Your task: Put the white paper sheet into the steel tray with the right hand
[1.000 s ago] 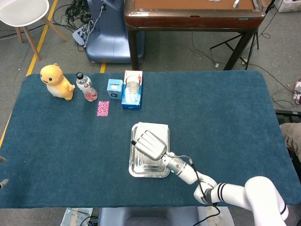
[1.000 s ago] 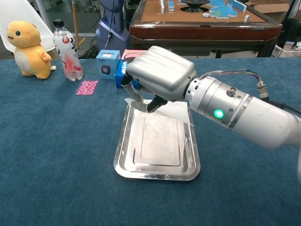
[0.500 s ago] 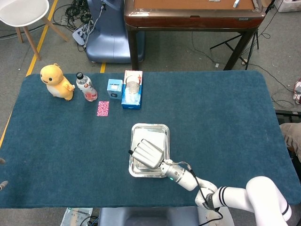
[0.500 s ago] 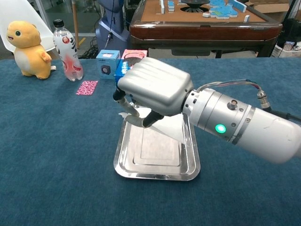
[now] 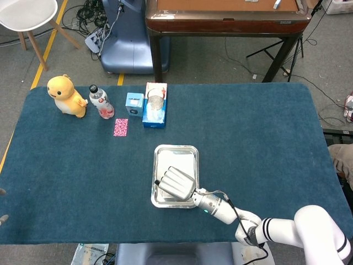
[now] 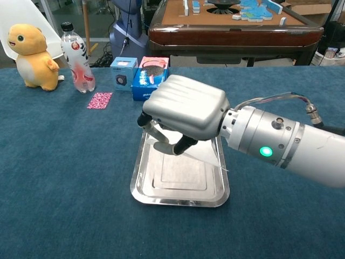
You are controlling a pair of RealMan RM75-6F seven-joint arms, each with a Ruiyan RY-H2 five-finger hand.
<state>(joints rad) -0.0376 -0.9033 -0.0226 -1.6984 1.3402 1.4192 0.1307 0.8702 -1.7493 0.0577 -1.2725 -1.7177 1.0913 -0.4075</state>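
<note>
The steel tray (image 5: 175,148) (image 6: 178,199) lies on the blue cloth near the table's front middle. The white paper sheet (image 5: 177,160) (image 6: 207,155) lies inside it, with its right edge lifted against the tray's right rim. My right hand (image 5: 176,184) (image 6: 186,108) hovers over the tray's near half, knuckles up, its curled fingers pinching the sheet from above. Two small grey tips (image 5: 2,191) at the left edge of the head view are all that shows of my left hand.
Along the far left stand a yellow plush (image 5: 66,95) (image 6: 31,48), a bottle (image 5: 101,102) (image 6: 75,56), a small blue box (image 5: 134,103), a tissue box (image 5: 155,105) and a flat pink card (image 5: 121,127). A brown table (image 5: 226,16) stands behind.
My right hand has drawn back toward me over the tray, pulling the sheet with it. The paper overhung the far rim a second ago and now lies within the tray.
</note>
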